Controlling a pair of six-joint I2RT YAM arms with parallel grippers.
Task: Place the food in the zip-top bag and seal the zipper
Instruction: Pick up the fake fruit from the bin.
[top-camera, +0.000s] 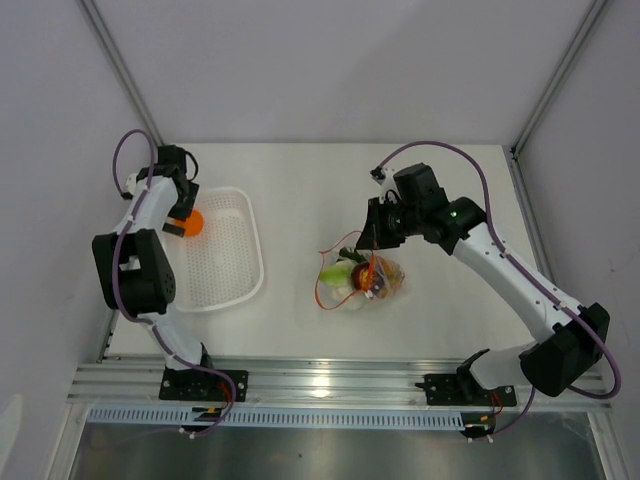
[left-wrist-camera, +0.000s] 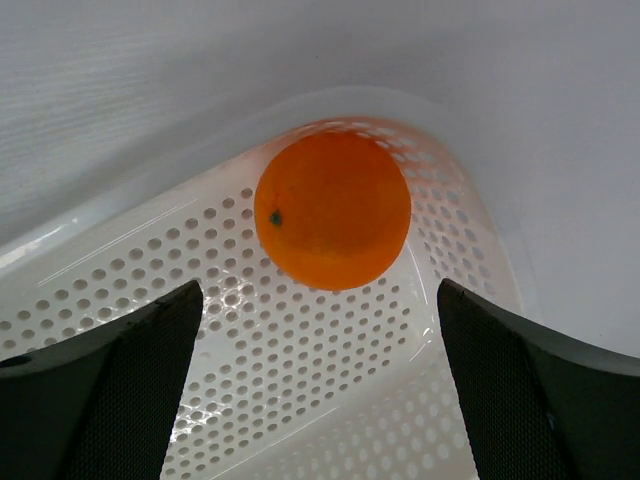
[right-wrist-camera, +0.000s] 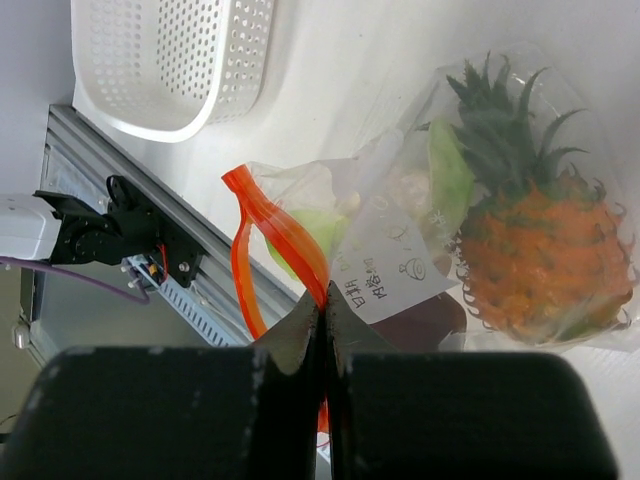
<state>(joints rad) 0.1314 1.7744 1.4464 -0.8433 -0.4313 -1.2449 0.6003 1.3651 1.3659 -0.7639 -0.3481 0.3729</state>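
One round orange fruit (left-wrist-camera: 332, 210) in far-left corner of white mesh basket (top-camera: 245, 250) | left tool (left-wrist-camera: 320, 300) spread over it | likely light, slick — grip across middle | right tool (right-wrist-camera: 322, 320) pinching zipper (right-wrist-camera: 270, 225) of limp zip-top bag (right-wrist-camera: 400, 200) mid-surface

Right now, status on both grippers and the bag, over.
Left gripper open, facing round orange fruit in white mesh basket. Right gripper shut on zipper, zip-top bag mouth open. Pineapple inside bag. Nothing blocking.
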